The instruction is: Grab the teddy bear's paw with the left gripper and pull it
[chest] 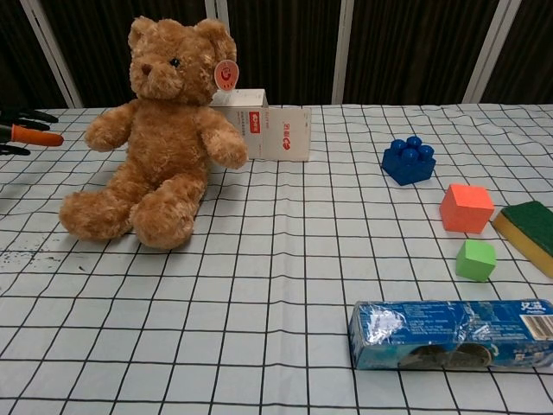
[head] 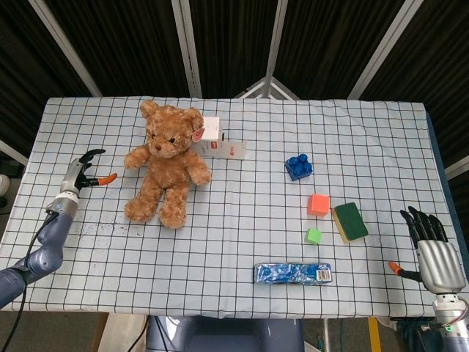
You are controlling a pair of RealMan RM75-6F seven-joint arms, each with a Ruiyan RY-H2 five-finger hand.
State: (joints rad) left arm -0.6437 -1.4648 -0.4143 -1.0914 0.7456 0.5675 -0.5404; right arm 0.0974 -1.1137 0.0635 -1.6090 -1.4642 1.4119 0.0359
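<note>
A brown teddy bear [head: 166, 162] [chest: 160, 137] sits upright on the checked tablecloth at the back left, with a round red tag at its ear. The paw nearest my left hand [head: 135, 157] [chest: 106, 131] sticks out to the side. My left hand [head: 86, 173] [chest: 22, 131] hovers over the table's left part, a short gap from that paw, fingers spread and holding nothing. My right hand [head: 432, 246] hangs off the table's near right corner with its fingers apart and nothing in it; the chest view does not show it.
A white carton [head: 221, 141] [chest: 268, 125] lies just behind the bear. To the right sit a blue brick [head: 298, 166], an orange cube [head: 318, 204], a green cube [head: 314, 235] and a green-yellow sponge [head: 350, 221]. A blue snack packet [head: 292, 273] lies near the front edge.
</note>
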